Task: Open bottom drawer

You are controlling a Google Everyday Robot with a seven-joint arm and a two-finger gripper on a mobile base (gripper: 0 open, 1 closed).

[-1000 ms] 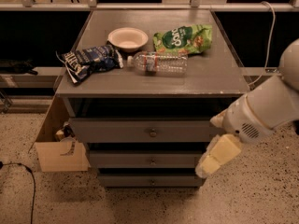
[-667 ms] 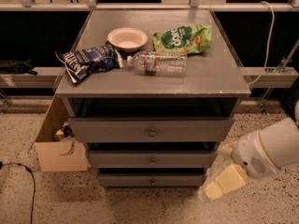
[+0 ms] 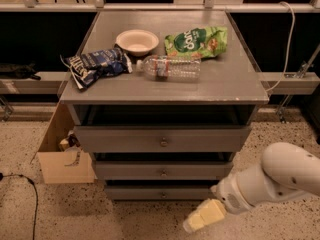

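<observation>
the bottom drawer (image 3: 135, 192) is sitting closed at the foot of the gray cabinet, lowest of three. its narrow painted front is lying under the middle drawer (image 3: 125, 171), with its tiny round metal knob (image 3: 163, 194) showing at the centre. i am holding the gripper (image 3: 204, 216) low and to the right of it, close to the floor and nearer than the drawer front, apart from the knob. i am judging that it is hanging at this height to line up with the knob before reaching in. the gripper is released, not clenched. its pale yellow tip is jutting from a smooth, rounded white arm (image 3: 280, 176). above, the top drawer (image 3: 120, 139) is showing a taller front and a larger knob. on the matte gray cabinet top (image 3: 235, 79) are resting a pale bowl (image 3: 137, 40), a crinkled green bag (image 3: 196, 41), a clear plastic bottle (image 3: 170, 67) lying on its side and a crumpled blue bag (image 3: 95, 64). a cardboard box (image 3: 62, 166) is standing open on the speckled floor (image 3: 30, 214) at the left.
</observation>
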